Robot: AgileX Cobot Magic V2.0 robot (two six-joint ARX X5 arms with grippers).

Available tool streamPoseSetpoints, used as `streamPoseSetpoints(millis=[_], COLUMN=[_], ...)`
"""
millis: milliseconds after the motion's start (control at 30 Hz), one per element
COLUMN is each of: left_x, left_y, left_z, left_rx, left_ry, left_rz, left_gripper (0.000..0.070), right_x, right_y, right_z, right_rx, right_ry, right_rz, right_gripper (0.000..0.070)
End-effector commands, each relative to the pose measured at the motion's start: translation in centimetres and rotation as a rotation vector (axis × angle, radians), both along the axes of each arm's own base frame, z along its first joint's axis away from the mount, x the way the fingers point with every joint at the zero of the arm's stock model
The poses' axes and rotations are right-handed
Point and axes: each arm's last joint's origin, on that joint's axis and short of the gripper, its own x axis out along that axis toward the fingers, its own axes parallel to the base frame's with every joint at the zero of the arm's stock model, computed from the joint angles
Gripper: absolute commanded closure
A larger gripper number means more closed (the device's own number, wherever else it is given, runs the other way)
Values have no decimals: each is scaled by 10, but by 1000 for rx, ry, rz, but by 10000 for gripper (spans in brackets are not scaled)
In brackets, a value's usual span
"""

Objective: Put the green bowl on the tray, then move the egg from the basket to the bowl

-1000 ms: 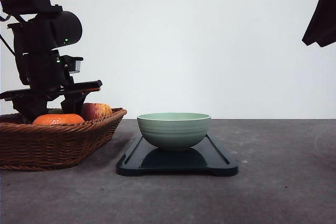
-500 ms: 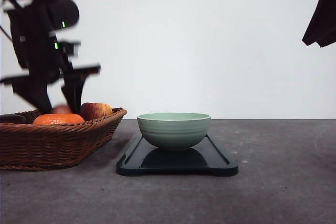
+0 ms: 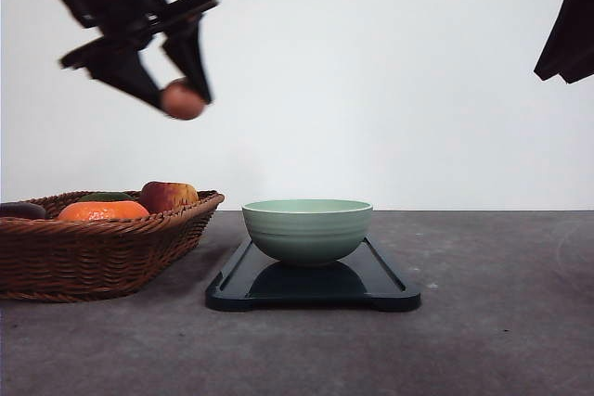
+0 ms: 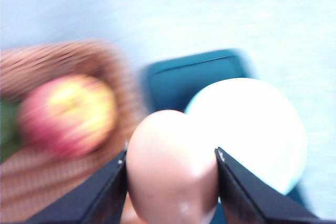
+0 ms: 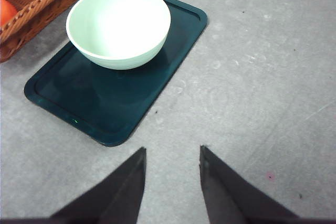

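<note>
Left gripper (image 3: 178,90) up from the basket (image 3: 111,243) to upper left of frame, pinching the smooth reddish-brown egg (image 3: 182,100), green bowl (image 3: 307,229) unmoved on tray (image 3: 380,283), right gripper (image 5: 172,179) spread above grey counter (image 5: 262,103).

Left gripper (image 3: 176,90) raised at ten o'clock, clamping the reddish-brown oval egg (image 3: 182,100); right gripper (image 5: 172,177) hangs parted.

left wrist cam is pure motion smear, so the basket (image 4: 58,77) and apple (image 4: 68,114) are just fuzzy blobs, the egg (image 4: 170,163) runs off the frame edge and covers part of the green bowl (image 4: 257,129), and out front the basket's left end gets cropped too.
</note>
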Motion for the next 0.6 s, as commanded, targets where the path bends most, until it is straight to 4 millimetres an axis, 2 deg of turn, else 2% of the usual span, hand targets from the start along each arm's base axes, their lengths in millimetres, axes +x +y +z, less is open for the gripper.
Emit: streamPoseSetpoints(millis=[0, 200, 367, 567], left_x=[2, -3, 2, 12], left_y=[-16, -55, -81, -100], left_z=[3, -7, -30, -59], left_rx=[-3, 45, 101, 112], left_ry=[-47, -142, -160, -154], left_rz=[-59, -208, -257, -289], left_gripper=[431, 432, 432, 432], right_x=[1, 1, 1, 1], right_y=[1, 1, 1, 1], right_z=[1, 1, 1, 1], right_rx=[8, 8, 8, 8], right_ry=[2, 2, 3, 3], right_rz=[-2, -2, -2, -2], right_gripper=[502, 502, 503, 503])
